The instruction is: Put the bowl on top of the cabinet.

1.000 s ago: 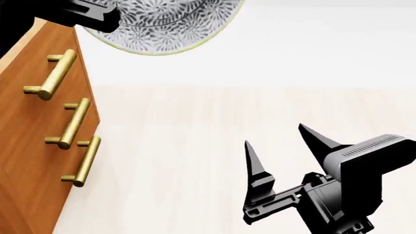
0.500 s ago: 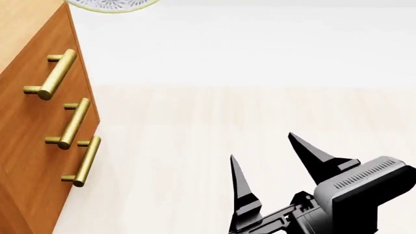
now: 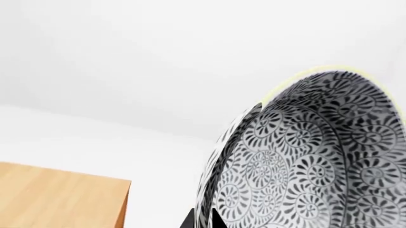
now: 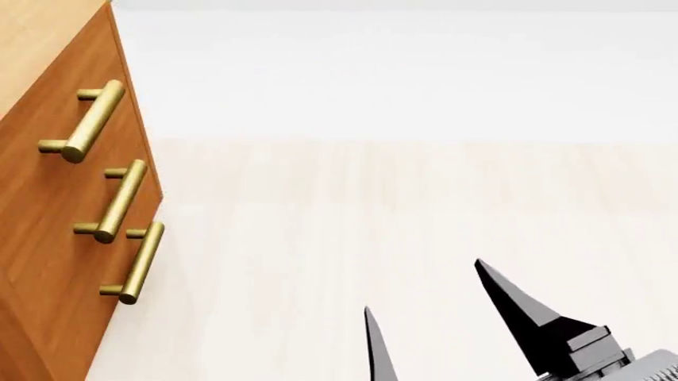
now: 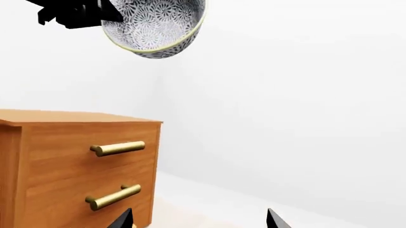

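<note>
High above the cabinet [image 5: 79, 161], the bowl [image 5: 159, 26] hangs in the air, tipped on its side, its pale rim facing away from the black left gripper [image 5: 73, 13] that carries it from one side. From the right wrist camera the bowl sits just off the cabinet's front corner, well clear of the lighter wood top, with open air between the two. The left wrist camera is filled by the patterned inside of the bowl [image 3: 311, 156], a dark finger [image 3: 244, 116] showing behind the rim, so the left gripper is clamped on the bowl's wall; a corner of the cabinet top [image 3: 60, 197] lies lower and off to the side of that gripper.

Down low, the right gripper [image 4: 445, 317] holds nothing at all: its two black pointed fingers [image 4: 519, 305] stand well apart, rising over the pale floor [image 4: 402, 198]. The cabinet's front [image 4: 63, 238] lies off to that gripper's left in the head view, brass bar handles [image 4: 90, 119] lined up along the drawer fronts. From the right wrist camera only the tips of its fingers [image 5: 274, 219] poke into view, spread wide, with the drawer handles [image 5: 117, 148] ahead and the white wall [image 5: 292, 109] behind.
</note>
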`<state>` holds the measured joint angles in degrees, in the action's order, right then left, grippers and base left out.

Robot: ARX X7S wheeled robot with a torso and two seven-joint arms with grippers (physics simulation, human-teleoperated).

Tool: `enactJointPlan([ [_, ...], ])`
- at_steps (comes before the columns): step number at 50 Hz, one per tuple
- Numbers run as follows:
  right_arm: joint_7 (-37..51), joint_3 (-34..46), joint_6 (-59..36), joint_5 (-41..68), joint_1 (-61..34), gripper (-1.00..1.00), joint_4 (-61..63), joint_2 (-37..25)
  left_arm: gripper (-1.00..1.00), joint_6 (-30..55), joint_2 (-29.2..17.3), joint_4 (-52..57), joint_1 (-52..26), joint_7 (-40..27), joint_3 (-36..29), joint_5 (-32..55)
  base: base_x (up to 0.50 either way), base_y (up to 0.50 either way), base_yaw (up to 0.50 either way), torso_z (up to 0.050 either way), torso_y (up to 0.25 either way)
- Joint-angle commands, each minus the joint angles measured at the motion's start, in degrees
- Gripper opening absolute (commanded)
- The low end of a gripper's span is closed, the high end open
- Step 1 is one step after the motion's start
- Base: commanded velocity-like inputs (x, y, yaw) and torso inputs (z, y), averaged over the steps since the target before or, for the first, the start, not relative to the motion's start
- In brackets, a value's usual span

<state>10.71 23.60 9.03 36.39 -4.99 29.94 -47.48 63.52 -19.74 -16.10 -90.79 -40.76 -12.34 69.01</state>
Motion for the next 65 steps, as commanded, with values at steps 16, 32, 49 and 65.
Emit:
enactJointPlan([
  [16,3.45,-3.45,7.56,-4.49,9.11,1.0,0.89,-1.0,-1.0,-11.26,3.39,-20.43,-8.49,12.3,-6.02,-11.37,0.0,0.0,0.0,0.0,0.001],
  [32,3.42,-3.36,8.33,-4.57,9.65,1.0,-1.74,0.3,-1.0,-26.95,8.22,-53.61,-17.21,19.78,-4.89,-16.78,0.0,0.0,0.0,0.001,0.0],
  [49,3.27,-4.22,10.55,-3.91,11.79,1.0,-3.95,0.68,-1.0,-34.07,8.59,-58.81,-17.28,12.8,6.29,-19.4,0.0,0.0,0.0,0.0,0.001],
  [65,2.93,-4.36,11.64,-4.14,12.45,1.0,-4.83,1.15,-1.0,-34.57,8.98,-58.8,-17.36,4.61,17.69,-26.63,0.0,0.0,0.0,0.0,0.001],
])
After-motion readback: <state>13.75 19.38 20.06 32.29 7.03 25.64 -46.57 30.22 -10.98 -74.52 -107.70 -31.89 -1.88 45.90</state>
